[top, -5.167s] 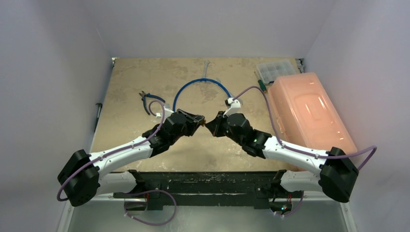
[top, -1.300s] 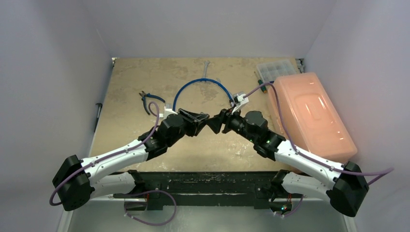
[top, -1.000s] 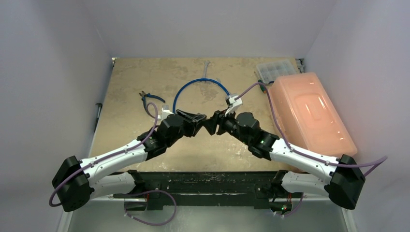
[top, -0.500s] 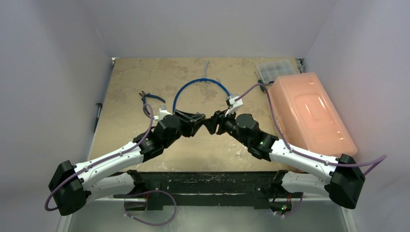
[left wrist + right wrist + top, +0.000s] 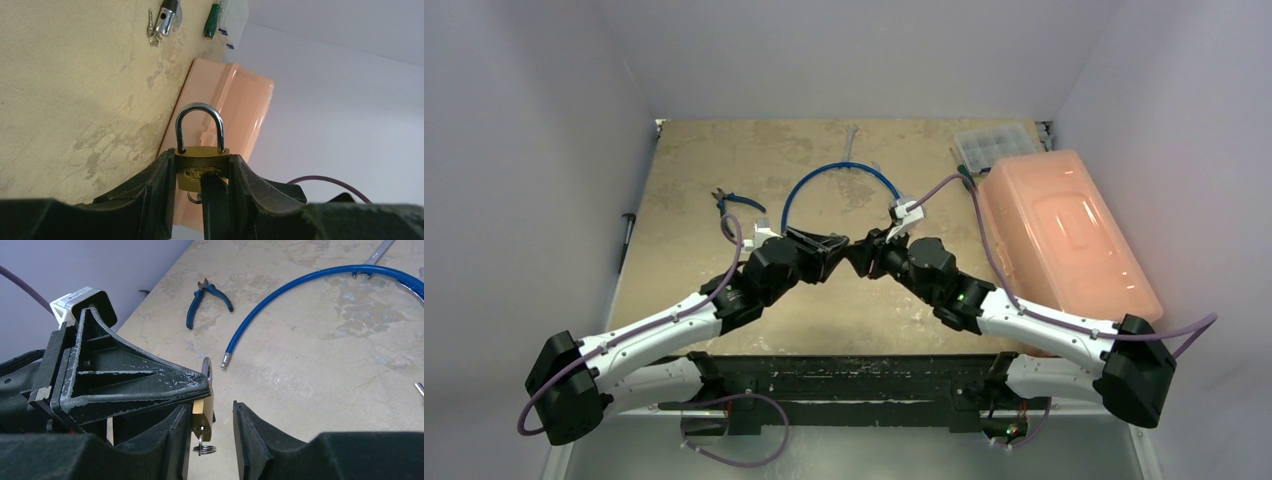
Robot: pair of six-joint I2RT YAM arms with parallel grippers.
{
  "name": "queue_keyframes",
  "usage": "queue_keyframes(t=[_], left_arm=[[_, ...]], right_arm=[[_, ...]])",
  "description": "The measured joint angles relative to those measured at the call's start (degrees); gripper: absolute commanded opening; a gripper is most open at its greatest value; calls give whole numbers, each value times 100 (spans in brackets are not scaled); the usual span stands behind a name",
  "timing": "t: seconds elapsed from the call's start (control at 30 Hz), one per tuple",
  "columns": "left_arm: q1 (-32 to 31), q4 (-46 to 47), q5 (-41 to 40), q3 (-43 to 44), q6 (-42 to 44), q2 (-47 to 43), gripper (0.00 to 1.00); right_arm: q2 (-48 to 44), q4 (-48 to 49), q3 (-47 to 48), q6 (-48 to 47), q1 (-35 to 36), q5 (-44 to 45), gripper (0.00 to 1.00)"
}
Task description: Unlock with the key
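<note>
Blue-handled pliers lie on the worktop, left of its middle. Above the middle of the worktop, my left gripper is clamped on the brass padlock. I have one finger on each side of its body. Both legs of the silver shackle sit in the body, and it points out past my fingertips.

The key sticks out of the padlock's bottom end, up off the worktop, with a small ring hanging from it. My right gripper faces the left one head-on. Its fingers are apart, with the key and the padlock's lower end between them. The key is just beside one finger, with a clear gap to the other.

Behind both grippers a blue cable arches toward the far edge. A pale orange container lies along the right edge.
</note>
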Motion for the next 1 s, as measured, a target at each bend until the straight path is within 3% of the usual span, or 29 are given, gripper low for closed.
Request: queue_keyframes(t=[0.33, 0.4, 0.53, 0.6, 0.67, 0.73, 0.83, 1.0], left_arm=[[0, 35, 26, 0, 0, 26, 0], [0, 28, 26, 0, 2, 31, 0], [0, 35, 20, 0, 4, 48, 2], [0, 55, 20, 0, 42, 48, 22], [0, 122, 7, 0, 245, 48, 61], [0, 236, 4, 0, 699, 48, 86], [0, 577, 46, 35, 1327, 48, 94], [0, 1172, 190, 28, 2227, -48, 92]], right_arm=[[197, 140, 0, 11, 61, 52, 35], [251, 166, 0, 26, 96, 83, 29], [267, 216, 0, 39, 146, 125, 4], [267, 219, 0, 31, 153, 140, 0], [254, 225, 0, 37, 162, 164, 0], [212, 227, 0, 46, 162, 181, 0], [94, 122, -9, 66, 155, 247, 0], [-374, -50, -120, 221, 138, 258, 0]])
